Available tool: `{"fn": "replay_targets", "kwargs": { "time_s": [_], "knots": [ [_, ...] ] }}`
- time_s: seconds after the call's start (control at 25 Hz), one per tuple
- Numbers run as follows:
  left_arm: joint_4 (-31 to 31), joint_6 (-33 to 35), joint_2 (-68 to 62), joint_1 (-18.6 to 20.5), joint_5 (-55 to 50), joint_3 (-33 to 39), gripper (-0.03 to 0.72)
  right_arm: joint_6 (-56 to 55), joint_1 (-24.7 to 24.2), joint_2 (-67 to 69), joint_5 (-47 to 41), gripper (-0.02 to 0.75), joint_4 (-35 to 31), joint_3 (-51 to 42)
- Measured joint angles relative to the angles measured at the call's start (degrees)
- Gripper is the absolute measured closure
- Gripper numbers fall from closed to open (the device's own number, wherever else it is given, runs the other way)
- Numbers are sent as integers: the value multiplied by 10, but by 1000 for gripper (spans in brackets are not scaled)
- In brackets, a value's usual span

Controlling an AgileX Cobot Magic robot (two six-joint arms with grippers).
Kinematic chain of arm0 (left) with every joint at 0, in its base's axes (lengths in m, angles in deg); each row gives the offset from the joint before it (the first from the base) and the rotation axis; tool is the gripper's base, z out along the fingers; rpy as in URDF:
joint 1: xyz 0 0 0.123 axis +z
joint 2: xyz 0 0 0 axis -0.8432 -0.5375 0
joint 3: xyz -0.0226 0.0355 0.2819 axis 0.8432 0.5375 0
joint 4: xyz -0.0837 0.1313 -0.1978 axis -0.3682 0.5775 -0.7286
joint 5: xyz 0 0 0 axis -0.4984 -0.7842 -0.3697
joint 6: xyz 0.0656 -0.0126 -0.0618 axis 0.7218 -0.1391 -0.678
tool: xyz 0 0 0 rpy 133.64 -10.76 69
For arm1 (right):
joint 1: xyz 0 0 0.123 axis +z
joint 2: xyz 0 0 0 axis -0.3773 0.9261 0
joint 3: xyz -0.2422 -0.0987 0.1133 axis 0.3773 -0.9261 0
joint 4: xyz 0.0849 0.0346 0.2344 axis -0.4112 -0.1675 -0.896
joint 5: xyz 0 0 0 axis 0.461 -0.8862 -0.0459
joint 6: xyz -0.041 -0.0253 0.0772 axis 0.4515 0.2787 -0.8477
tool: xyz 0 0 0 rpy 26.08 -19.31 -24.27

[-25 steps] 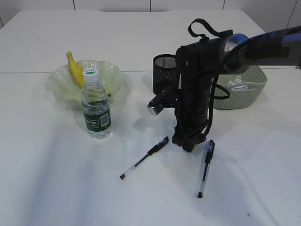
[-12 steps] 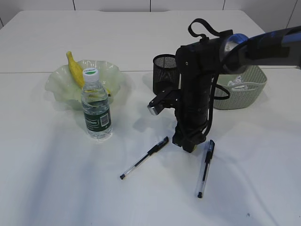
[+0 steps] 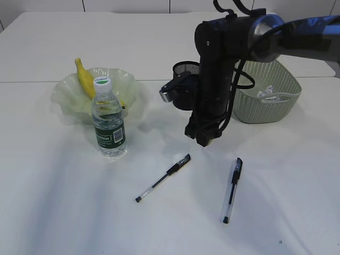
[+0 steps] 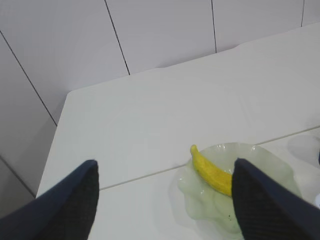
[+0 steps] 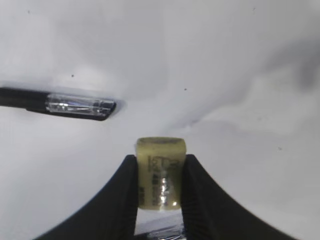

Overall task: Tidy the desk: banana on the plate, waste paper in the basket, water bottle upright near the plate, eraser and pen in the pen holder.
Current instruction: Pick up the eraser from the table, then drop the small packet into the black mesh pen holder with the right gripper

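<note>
My right gripper [image 5: 160, 158] is shut on a small yellowish eraser [image 5: 161, 175], held above the table. In the exterior view that gripper [image 3: 204, 137] hangs just in front of the black mesh pen holder [image 3: 183, 71], and only a sliver of the eraser shows there. Two pens [image 3: 164, 177] [image 3: 232, 188] lie on the table in front; one pen's tip [image 5: 75, 106] shows in the right wrist view. The banana [image 3: 84, 78] lies on the green plate [image 3: 64, 95], with the water bottle [image 3: 109, 122] upright beside it. My left gripper [image 4: 166, 165] is open and empty, looking across the table, with the banana [image 4: 212, 170] low in its view.
A grey-green basket [image 3: 265, 103] with waste paper [image 3: 264, 93] inside stands at the back right, behind the right arm. A seam [image 3: 32, 81] runs across the white table behind the plate.
The right arm has lifted off the table between the two pens and moved back and left toward the pen holder, the eraser in its jaws. The pens, bottle and plate have stayed put.
</note>
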Motion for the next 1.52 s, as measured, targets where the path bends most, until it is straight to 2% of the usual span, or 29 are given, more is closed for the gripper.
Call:
{"fn": "replay_targets", "kwargs": {
  "time_s": [0.28,0.76,1.2,1.52],
  "knots": [
    [0,0,0,0,0,0,99,-44,0,0,-5,546,-1,60],
    [-22,0,0,0,0,0,99,-51,0,1,-5,546,-1,126],
    [-26,0,0,0,-1,0,99,-79,0,1,140,547,-1,127],
    [-26,0,0,0,-1,0,99,-156,0,1,208,547,56,127]
  ]
}}
